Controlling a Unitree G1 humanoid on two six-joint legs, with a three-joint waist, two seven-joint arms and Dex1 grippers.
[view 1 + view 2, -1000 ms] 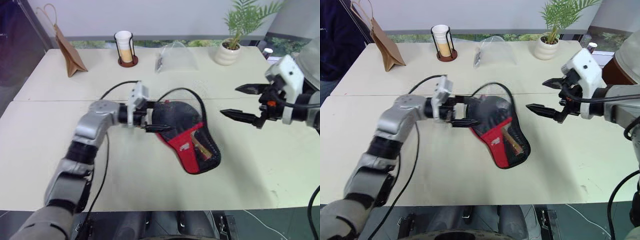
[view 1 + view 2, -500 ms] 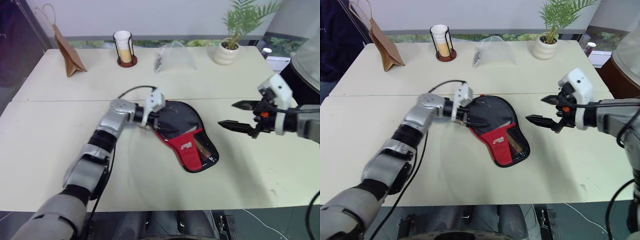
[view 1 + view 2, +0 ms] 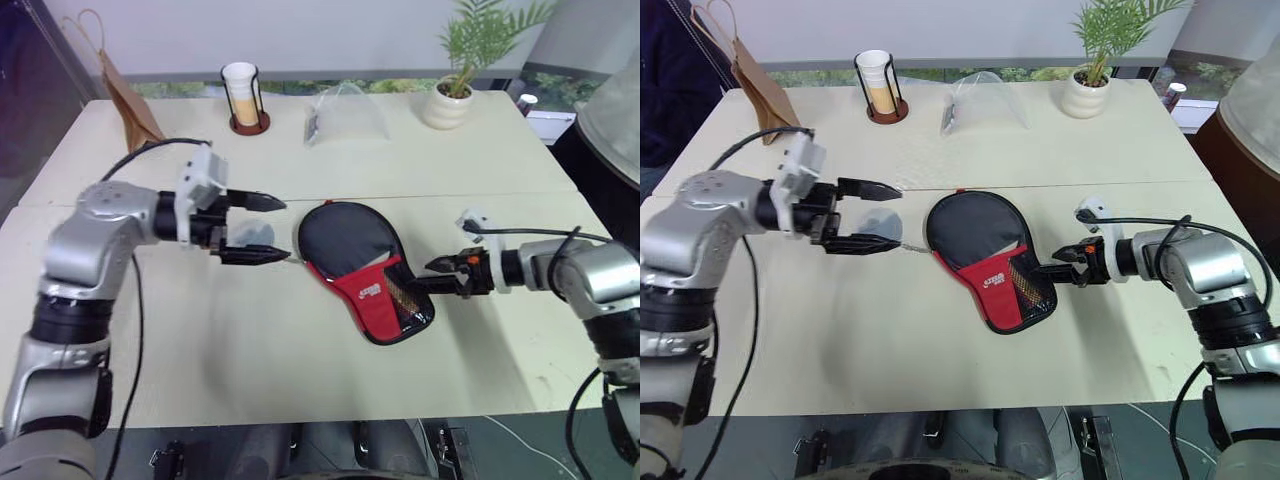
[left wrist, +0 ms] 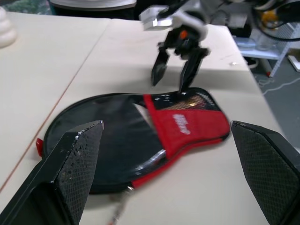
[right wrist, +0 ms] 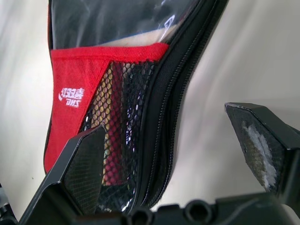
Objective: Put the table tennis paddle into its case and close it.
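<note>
The left gripper (image 3: 250,228) hovers with its fingers spread, empty, just beside the round end of the case (image 3: 365,267), which lies flat mid-table, nearer the front edge than the back. Its long axis runs diagonally: rounded head toward the back-left corner, narrow red-and-mesh handle end toward the front-right. The paddle handle (image 5: 104,112) seems to show through the mesh. The right gripper (image 3: 446,273), fingers apart, meets that narrow end; it should pin the fabric while the zip is drawn

White "DHS" lettering beneath a small white emblem, printed on the red panel (image 5: 89,79) of the black case (image 3: 365,262). The print lies just beside the mesh pocket (image 5: 117,136). Chinese characters are also legible.
</note>
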